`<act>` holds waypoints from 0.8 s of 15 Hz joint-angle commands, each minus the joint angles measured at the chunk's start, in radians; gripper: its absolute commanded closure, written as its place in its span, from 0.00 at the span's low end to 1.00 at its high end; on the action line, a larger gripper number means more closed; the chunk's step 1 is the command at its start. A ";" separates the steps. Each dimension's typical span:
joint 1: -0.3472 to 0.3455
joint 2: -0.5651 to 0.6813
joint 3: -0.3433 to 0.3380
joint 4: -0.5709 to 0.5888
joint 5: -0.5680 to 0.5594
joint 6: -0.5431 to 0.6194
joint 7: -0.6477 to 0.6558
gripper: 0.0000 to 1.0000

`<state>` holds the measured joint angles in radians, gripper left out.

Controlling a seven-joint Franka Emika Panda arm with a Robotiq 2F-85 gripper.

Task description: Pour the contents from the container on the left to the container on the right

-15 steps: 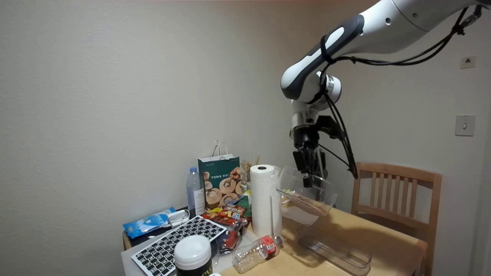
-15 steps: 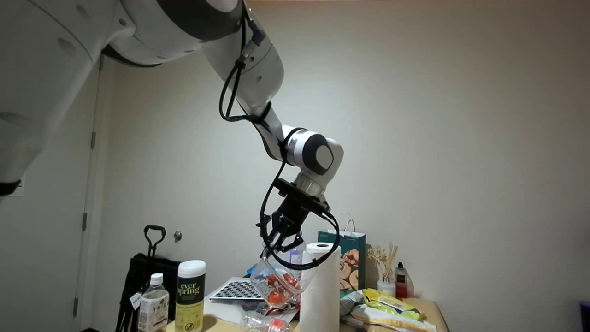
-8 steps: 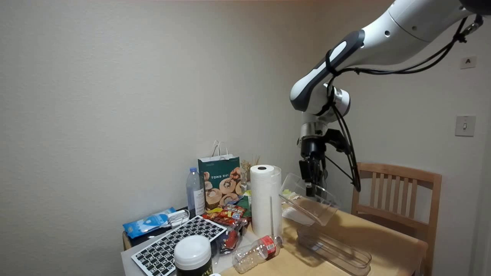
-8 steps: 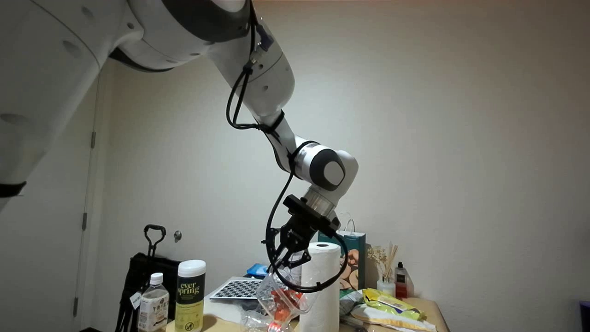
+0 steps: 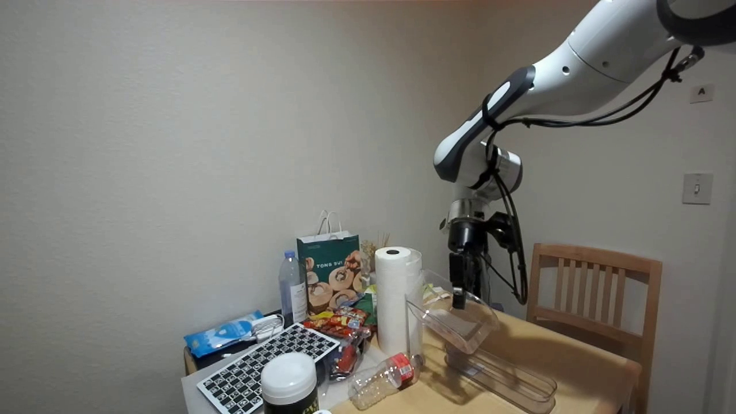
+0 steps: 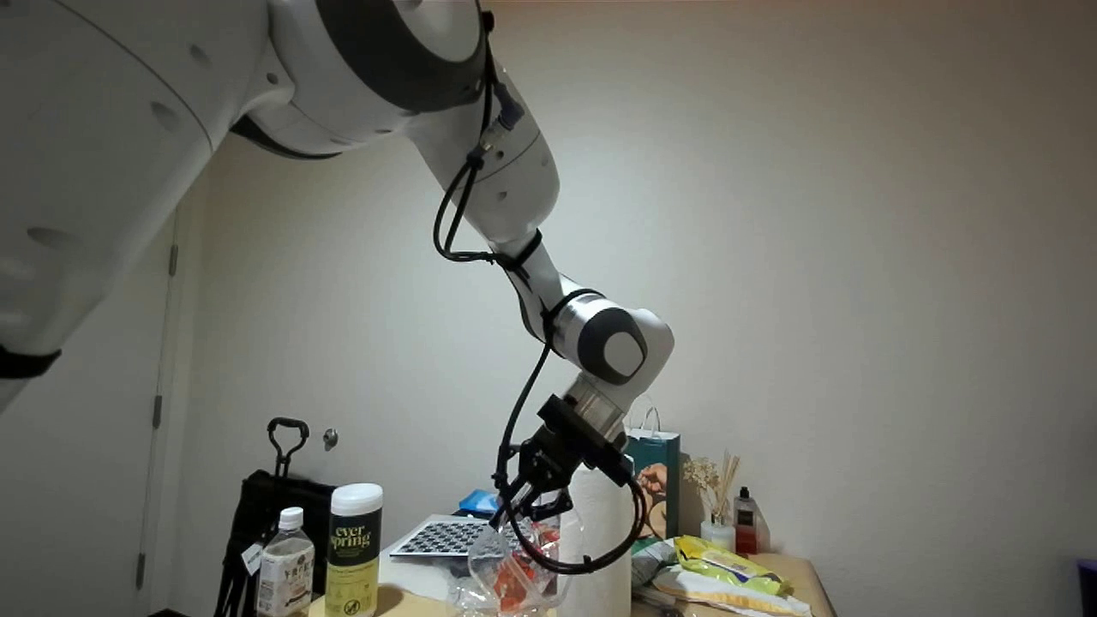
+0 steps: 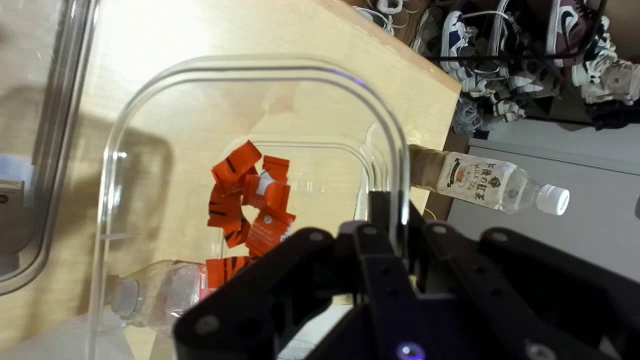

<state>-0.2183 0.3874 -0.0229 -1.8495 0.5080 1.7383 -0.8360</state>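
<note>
I have my gripper (image 7: pixel 395 220) clamped on the rim of a clear container (image 7: pixel 250 75), tilted over the wooden counter (image 5: pixel 589 372), orange packets (image 7: pixel 272 232) inside. The counter carries a clear tray (image 5: pixel 506 384), a paper towel roll (image 5: pixel 394 305) and a bottle (image 5: pixel 384 380) on its side. I see a wooden chair (image 5: pixel 601 256) beyond and a light switch (image 5: pixel 697 188) on the wall (image 5: pixel 172 144).

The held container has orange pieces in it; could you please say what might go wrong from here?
The orange pieces could miss the receiving container, which lies to one side in the wrist view, if the held container tips further here. The gripper pinches it at just one edge, so it might twist or slip.
</note>
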 commanded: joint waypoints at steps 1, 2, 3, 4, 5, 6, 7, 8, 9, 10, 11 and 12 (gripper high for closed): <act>-0.007 0.012 0.003 0.003 0.005 0.001 -0.029 0.93; -0.011 0.022 0.003 0.004 0.007 0.002 -0.046 0.93; -0.013 0.029 0.004 0.007 0.008 0.002 -0.055 0.93; -0.014 0.033 0.004 0.009 0.008 0.002 -0.059 0.93; -0.014 0.033 0.004 0.010 0.008 0.002 -0.059 0.93; -0.014 0.033 0.004 0.012 0.008 0.002 -0.059 0.95; -0.025 0.041 0.010 0.015 0.018 0.009 -0.117 0.94; -0.030 0.051 0.011 0.018 0.024 0.036 -0.153 0.94; -0.032 0.063 0.013 0.028 0.024 0.044 -0.185 0.94; -0.032 0.075 0.014 0.037 0.021 0.056 -0.206 0.94; -0.030 0.089 0.013 0.053 0.012 0.056 -0.211 0.94; -0.024 0.102 0.006 0.077 -0.001 0.019 -0.149 0.94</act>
<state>-0.2321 0.4501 -0.0223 -1.8277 0.5178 1.7839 -1.0007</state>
